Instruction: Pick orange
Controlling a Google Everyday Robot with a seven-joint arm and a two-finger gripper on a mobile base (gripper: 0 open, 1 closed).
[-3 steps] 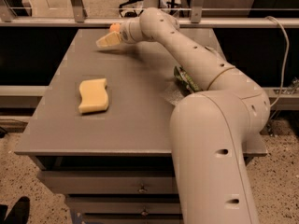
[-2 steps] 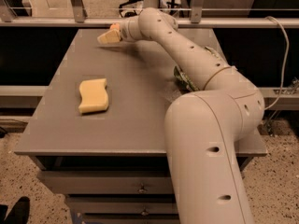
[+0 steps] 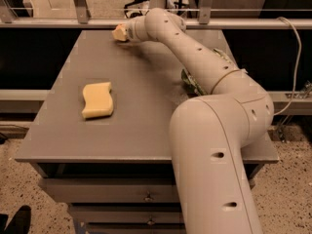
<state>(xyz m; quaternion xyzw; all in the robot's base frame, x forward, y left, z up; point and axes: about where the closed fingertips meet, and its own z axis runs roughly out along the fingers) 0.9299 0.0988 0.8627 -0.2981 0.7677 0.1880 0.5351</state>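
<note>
Grey table (image 3: 146, 111) fills mid-view, w/ a metal rail (image 3: 58, 23) just past its far edge, dark gaps either side and speckled floor (image 3: 292, 194) at the right. Left half of the top is mostly bare. Big white arm (image 3: 219, 145) rises at the front right & reaches across to the far edge. Yellow sponge (image 3: 98, 100) lies flat, left of centre, well apart from the arm. Green bag (image 3: 191, 84) sits partly behind the arm near the right edge. Gripper (image 3: 118, 33) is low at the far edge, left of centre; grip state can't tell. Orange can't be made out.
</note>
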